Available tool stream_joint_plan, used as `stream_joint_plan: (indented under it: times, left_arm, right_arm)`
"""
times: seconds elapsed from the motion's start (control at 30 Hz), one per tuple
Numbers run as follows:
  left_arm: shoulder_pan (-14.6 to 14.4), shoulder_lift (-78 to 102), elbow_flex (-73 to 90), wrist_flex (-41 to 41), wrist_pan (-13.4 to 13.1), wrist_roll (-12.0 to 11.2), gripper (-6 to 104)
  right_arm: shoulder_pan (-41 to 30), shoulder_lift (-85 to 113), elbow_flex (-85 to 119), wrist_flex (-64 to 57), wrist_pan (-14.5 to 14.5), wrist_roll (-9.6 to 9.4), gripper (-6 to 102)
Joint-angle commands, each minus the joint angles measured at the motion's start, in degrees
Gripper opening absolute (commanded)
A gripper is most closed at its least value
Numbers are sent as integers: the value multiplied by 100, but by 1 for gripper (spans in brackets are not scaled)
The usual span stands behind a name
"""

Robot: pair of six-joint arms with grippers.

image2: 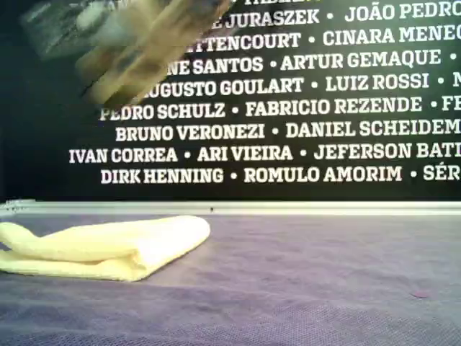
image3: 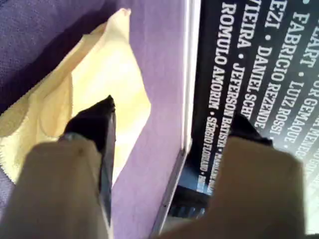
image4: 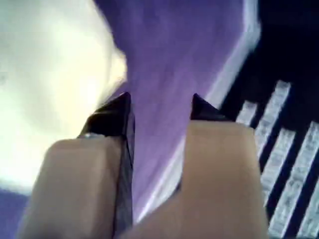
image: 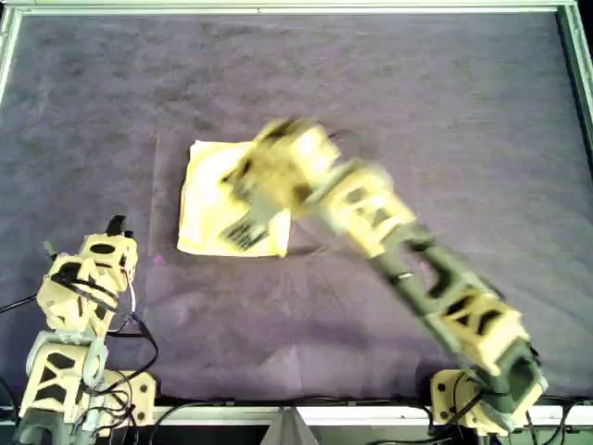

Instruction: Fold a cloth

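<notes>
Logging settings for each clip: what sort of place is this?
Likely a demo or exhibition stand, not a home: a framed tabletop of dark purple felt, a black backdrop wall printed with white names, and a folded pale yellow cloth as the only prop.

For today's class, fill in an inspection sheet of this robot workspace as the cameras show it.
Surface: dark purple felt, creased, with a pale frame around it.
Job's things: pale yellow cloth lying doubled over in layers on the felt, as the exterior view shows.
Clutter: only a tiny pinkish speck near the cloth; too small to identify.
Grippers: right gripper open, blurred, above the cloth, holding nothing. Left gripper open and empty, on the arm at the overhead view's lower left.
Cables: black cables loop around the left arm's base.
Surroundings: black wall printed with white names behind the table.
</notes>
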Motion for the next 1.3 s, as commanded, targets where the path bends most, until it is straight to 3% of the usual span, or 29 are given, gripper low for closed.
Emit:
stream_joint_plan:
  times: [0.0, 0.1, 0.17, 0.37, 0.6, 0.87, 1.07, 1.27]
  left_arm:
    - [123, 105, -70, -70, -18, 26, 81]
    - [123, 105, -88, -79, -18, 26, 81]
    - [79, 105, -88, -79, 0, 26, 81]
    - [97, 105, -79, -70, 18, 26, 81]
    - [132, 105, -62, -44, -26, 26, 80]
    - [132, 114, -88, -53, -26, 35, 81]
    - [105, 114, -97, -53, -26, 35, 81]
    - [79, 114, -97, -53, -26, 35, 81]
  right_arm:
    - [-747, 984, -53, 1415, -62, -35, 23]
    - [-1529, 1107, -44, 2188, -70, -35, 2]
    - [-2065, 1134, -79, 2364, -70, -26, -5]
    - [-3199, 1802, 149, 2417, -70, 62, 2]
    - [-3612, 3507, 1397, 2514, 18, 62, 2]
    - [-4597, 5238, 2821, 2452, -53, -26, 2]
    - [-4711, 6056, 3902, 2435, -62, 62, 2]
    - [-4711, 7488, 4975, 2435, 18, -26, 2]
